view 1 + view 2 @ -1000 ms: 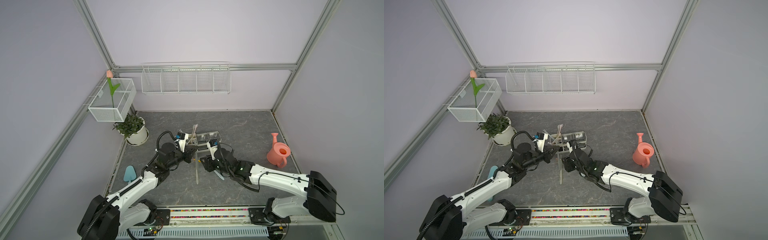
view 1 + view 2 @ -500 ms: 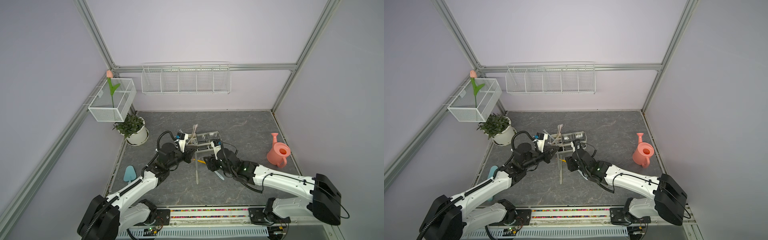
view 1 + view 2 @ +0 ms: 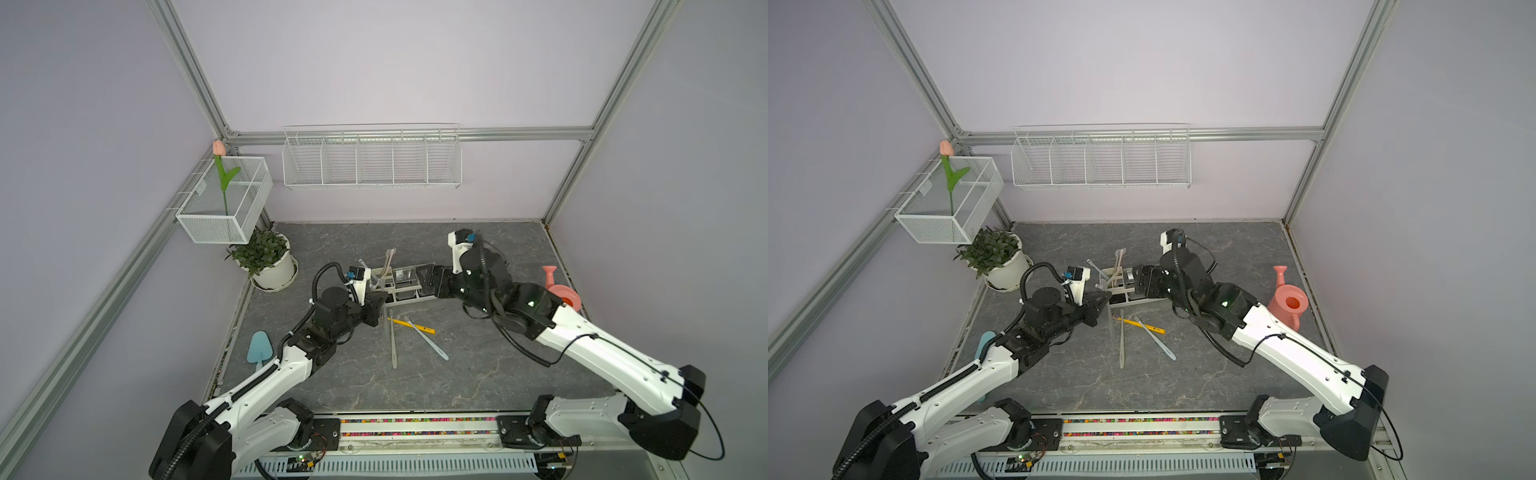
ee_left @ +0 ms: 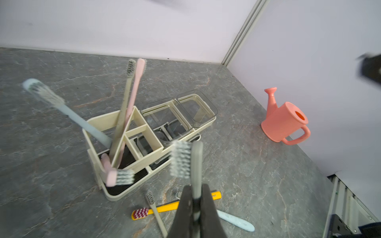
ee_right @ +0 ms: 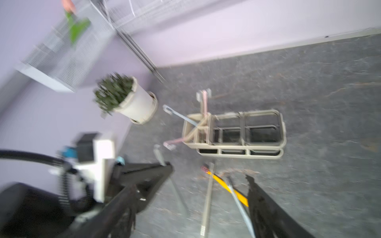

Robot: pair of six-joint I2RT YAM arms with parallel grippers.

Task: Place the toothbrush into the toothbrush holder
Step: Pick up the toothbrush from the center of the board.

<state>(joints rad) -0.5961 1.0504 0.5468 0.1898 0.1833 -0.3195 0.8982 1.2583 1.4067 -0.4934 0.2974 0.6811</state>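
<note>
My left gripper (image 4: 195, 195) is shut on a grey toothbrush (image 4: 196, 156), whose bristle head points up just in front of the toothbrush holder (image 4: 121, 119). The cream holder (image 3: 405, 291) stands mid-table in both top views, with several toothbrushes leaning in its divided bin and two empty clear cups. In a top view the left gripper (image 3: 376, 307) hovers at the holder's near left corner. My right gripper (image 3: 430, 280) is open and empty at the holder's right end. Its wrist view is blurred, and there the right gripper (image 5: 190, 181) stands above loose brushes.
A yellow toothbrush (image 3: 411, 326), a pale blue one (image 3: 428, 343) and a beige one (image 3: 392, 345) lie crossed in front of the holder. A pink watering can (image 3: 559, 289) stands right, a potted plant (image 3: 268, 264) and blue trowel (image 3: 259, 353) left. A wire basket (image 3: 372, 160) hangs behind.
The right gripper has opened wide and swung up and back from the loose toothbrushes to the holder's right end. The left arm has stayed put with its toothbrush.
</note>
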